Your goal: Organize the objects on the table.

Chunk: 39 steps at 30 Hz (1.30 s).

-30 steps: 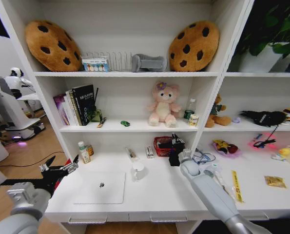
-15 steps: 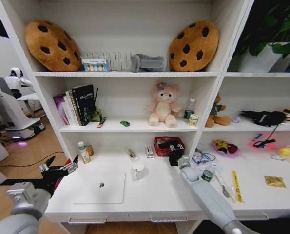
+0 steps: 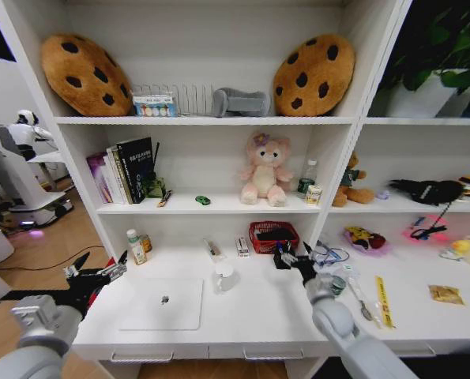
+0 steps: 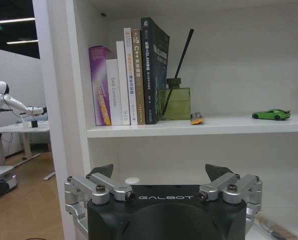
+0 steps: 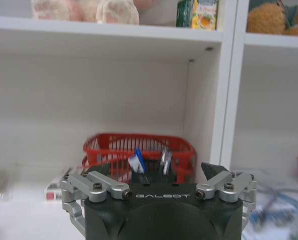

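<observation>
Centrally, white surface point(image 3: 250, 312) carried silver laptop point(image 3: 163, 304) at front left. Right tool point(image 3: 295, 257) hovered before red basket point(image 3: 272, 234), fingers spread, empty. Left tool point(image 3: 96, 275) parked off the surface's left end, also spread, empty. Yellow strip point(image 3: 384, 301), yellow packet point(image 3: 445, 294) lay far right.

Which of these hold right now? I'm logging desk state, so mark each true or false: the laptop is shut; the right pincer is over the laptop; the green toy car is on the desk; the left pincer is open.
1. The silver laptop lies shut on the table. True.
2. The right pincer is over the laptop. False: it is open in front of the red basket, to the laptop's right.
3. The green toy car is on the table. False: it sits on the shelf above.
4. The left pincer is open and empty. True.
</observation>
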Available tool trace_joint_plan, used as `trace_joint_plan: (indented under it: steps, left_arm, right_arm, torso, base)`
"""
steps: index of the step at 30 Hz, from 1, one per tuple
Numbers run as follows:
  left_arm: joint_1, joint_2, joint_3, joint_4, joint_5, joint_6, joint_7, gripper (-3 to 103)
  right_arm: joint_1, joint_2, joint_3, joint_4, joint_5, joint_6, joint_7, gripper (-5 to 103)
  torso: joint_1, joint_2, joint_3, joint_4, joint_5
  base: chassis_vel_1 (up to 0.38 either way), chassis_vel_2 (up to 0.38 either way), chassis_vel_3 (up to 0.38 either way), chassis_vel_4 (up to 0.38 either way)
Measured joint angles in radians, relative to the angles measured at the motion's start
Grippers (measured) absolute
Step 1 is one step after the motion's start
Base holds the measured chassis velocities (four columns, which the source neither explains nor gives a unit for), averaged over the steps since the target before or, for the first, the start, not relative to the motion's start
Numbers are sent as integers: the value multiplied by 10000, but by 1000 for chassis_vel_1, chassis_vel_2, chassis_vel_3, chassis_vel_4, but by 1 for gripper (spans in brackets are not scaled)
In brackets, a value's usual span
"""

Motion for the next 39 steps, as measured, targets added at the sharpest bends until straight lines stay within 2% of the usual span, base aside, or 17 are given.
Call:
trace_joint_plan:
  steps: [1,5,15,17,21,22,23,24,26,31,39]
  left_arm:
    - [0,0,0,-1,0,0,0,100]
    - [0,0,0,-1,0,0,1,100]
    - [0,1,1,-1,0,0,0,100]
    - [0,0,2,0,0,0,3,100]
    - [1,0,4,-1,0,0,6,100]
    - [0,0,4,-4,0,0,7,100]
    - [0,0,4,-4,0,0,8,100]
    - [0,0,4,-4,0,0,8,100]
    - [0,0,3,-3,0,1,7,100]
    - [0,0,1,-2,0,0,1,100]
    - [0,0,1,-2,0,0,2,100]
  right_arm:
    - [-565,191,171,78,-283,178,-139,100]
    - [-907,331,263,95,-447,373,-238,100]
    - [-535,193,164,31,-189,432,-191,100]
    - [-507,159,-23,-5,-30,433,-532,100]
    - [-552,178,-192,19,47,409,-626,100]
    - [-650,199,-324,134,163,264,-634,100]
    - [-863,257,-469,441,386,-83,-454,100]
    - [-863,257,-469,441,386,-83,-454,100]
    - [-1068,389,-490,716,915,-951,297,100]
    - [-843,292,-424,404,1381,-1387,521,100]
    - [350,93,-714,-217,2790,-2113,926,100]
  torso:
    - [0,0,0,-1,2]
    - [0,0,0,2,1]
    - [3,-2,3,5,3]
    - [3,-2,2,5,1]
    - [5,-4,4,3,5]
    - [5,-5,4,4,11]
    - [1,-2,1,3,0]
    - [1,-2,1,3,0]
    - [1,-2,2,3,-2]
    - [2,-2,2,5,0]
    - [3,-3,3,5,3]
  base:
    - [0,0,0,0]
    - [-13,-11,10,4]
    - [-134,-125,128,134]
    - [-220,-185,205,170]
    - [-158,-160,133,131]
    - [-5,-79,99,40]
    - [0,0,0,0]
    - [0,0,0,0]
    - [23,19,-23,-28]
    - [58,57,-44,-48]
    - [0,0,0,0]
